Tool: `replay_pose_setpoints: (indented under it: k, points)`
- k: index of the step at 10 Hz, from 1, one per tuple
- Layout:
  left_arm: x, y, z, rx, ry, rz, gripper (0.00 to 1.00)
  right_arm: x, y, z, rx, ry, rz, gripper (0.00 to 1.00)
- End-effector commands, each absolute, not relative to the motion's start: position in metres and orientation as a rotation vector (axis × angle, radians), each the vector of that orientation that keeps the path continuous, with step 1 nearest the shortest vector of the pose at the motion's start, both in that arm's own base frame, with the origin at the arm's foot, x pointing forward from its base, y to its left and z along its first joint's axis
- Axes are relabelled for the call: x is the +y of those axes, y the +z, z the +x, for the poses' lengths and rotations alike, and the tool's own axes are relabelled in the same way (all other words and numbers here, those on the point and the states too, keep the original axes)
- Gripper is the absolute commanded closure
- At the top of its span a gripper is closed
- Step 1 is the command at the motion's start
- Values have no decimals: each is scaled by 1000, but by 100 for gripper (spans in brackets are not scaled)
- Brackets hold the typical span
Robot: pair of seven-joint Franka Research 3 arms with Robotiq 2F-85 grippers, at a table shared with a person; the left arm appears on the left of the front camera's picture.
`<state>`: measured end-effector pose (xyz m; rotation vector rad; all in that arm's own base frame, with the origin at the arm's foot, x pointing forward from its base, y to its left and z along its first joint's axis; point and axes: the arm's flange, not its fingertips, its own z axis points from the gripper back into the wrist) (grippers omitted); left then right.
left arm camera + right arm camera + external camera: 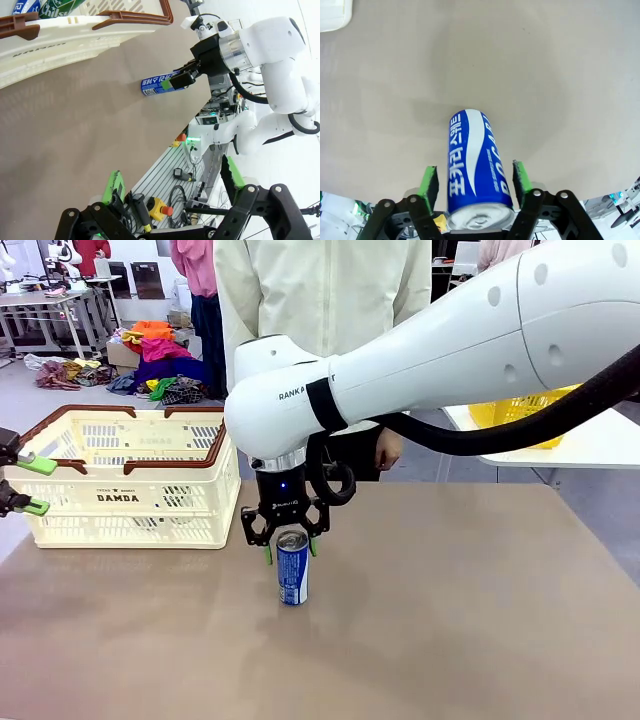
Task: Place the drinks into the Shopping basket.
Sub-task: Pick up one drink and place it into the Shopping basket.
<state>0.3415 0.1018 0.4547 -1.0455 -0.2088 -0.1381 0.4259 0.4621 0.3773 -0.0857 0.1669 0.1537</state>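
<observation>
A blue drink can [293, 575] with white text stands upright on the brown table, a little right of the Shopping basket [130, 502]. My right gripper [291, 550] points straight down over it. Its green pads [428, 184] flank the can's [472, 150] upper part with a small gap on each side, so it is open. My left gripper [37, 486] hangs open at the far left beside the basket, with nothing between its fingers [114, 185]. In the left wrist view a blue can [25, 5] and a green can [60, 7] lie inside the basket [75, 35].
A person stands at the far side of the table, one hand [388, 450] hanging by the edge. A smaller yellow basket [520, 412] sits on a white table at the back right. Bare table surface stretches to the right and front of the can.
</observation>
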Motion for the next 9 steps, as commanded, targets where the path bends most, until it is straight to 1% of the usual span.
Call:
replay_pose_setpoints:
  k: [1,2,3,4,5,6,7,8,9]
  points:
    - [103,455,339,-203,-147,-1043,0,442,403,420,148,195,-22,0]
    - [103,455,339,-203,-147,-1043,0,423,435,420,142,184,23,0]
    - [103,455,339,-203,-147,-1043,0,389,480,417,145,142,64,0]
    - [103,455,339,-203,-147,-1043,0,350,517,415,176,104,100,0]
    - [103,455,339,-203,-147,-1043,0,301,541,412,247,51,166,0]
    - [103,455,339,-203,-147,-1043,0,242,557,408,379,106,328,0]
    - [103,455,339,-203,-147,-1043,0,176,566,398,445,43,508,0]
    - [103,455,339,-203,-147,-1043,0,102,568,379,474,26,732,0]
    - [103,455,339,-203,-147,-1043,0,41,567,360,469,49,941,0]
